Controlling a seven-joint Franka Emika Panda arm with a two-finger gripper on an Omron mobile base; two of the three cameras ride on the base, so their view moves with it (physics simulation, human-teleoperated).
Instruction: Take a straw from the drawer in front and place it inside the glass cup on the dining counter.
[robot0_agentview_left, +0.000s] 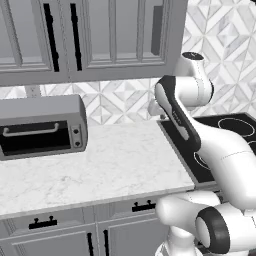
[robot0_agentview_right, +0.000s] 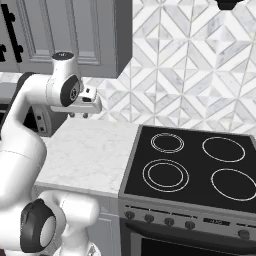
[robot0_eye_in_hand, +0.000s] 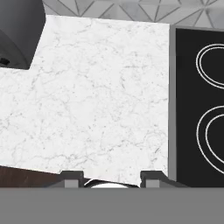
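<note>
1. Straw: I cannot tell where it lies or how it looks. I judge it is shut inside a drawer below.
2. Drawer: two grey panelled fronts sit under the worktop edge, the left drawer front (robot0_agentview_left: 65, 216) and the right drawer front (robot0_agentview_left: 120, 207). Each has a black bar handle and both are closed. I cannot tell which one is meant.
3. Step in hand: the opening stage, with no drawer pulled yet.
4. Next move calls for: lowering my hand well down past the worktop edge, turning it to face a handle, and closing on the bar to pull outward.
5. Gripper (robot0_agentview_right: 79, 115): fingers partly apart and holding nothing. It hangs above the worktop and points down at it.
6. Marble worktop (robot0_agentview_left: 110, 165): white with grey veins, bare beneath my hand.
7. Toaster oven (robot0_agentview_left: 42, 127): grey with a dark glass door, standing on the worktop to the left.
8. Hob (robot0_agentview_right: 200, 165): black with four ring marks, butting against the worktop's right edge.
9. Wall cabinets (robot0_agentview_left: 100, 40): grey with black handles, above the worktop.
</note>
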